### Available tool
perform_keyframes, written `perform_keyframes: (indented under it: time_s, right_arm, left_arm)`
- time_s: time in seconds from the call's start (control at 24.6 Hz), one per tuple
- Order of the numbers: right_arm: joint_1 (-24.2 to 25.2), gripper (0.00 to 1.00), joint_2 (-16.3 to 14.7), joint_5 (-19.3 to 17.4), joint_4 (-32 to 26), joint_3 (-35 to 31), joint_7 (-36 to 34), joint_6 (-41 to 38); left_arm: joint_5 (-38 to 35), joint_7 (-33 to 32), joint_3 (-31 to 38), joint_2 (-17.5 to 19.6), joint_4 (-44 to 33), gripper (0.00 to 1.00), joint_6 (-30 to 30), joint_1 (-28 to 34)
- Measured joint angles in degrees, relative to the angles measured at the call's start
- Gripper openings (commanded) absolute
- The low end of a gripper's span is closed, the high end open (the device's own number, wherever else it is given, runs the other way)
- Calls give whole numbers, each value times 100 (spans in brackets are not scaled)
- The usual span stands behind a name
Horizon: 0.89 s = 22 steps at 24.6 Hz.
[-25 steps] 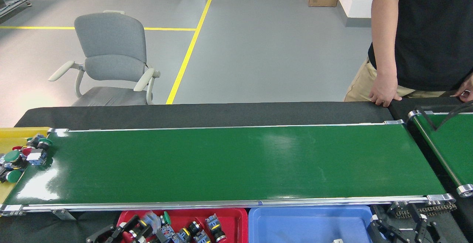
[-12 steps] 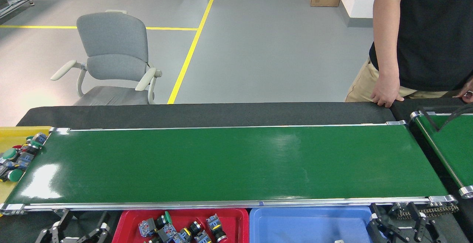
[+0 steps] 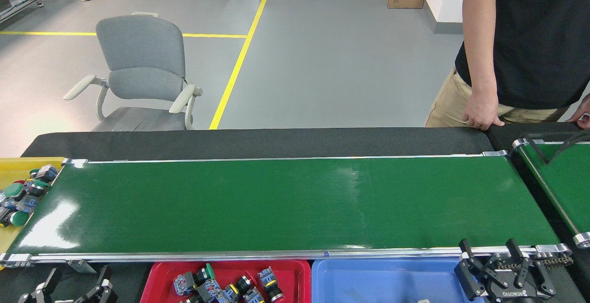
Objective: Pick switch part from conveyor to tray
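Flanking the bare conveyor near rail, left jaws and right jaws apart, tray between.

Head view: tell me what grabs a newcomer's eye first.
The long glossy green conveyor spans the middle, its belt bare. Below its near rail sits the red tray holding switch parts, beside a blue tray. A person's hand rests on the table's far edge at upper right.
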Motion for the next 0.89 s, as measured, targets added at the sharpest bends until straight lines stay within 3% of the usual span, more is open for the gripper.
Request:
perform_keyframes:
  time_s: [0.89]
  right_arm:
    - [152,100,65,0,-94,12,-20,-4]
  left_arm:
    - [-7,6,634,41,55,100,-99,-46]
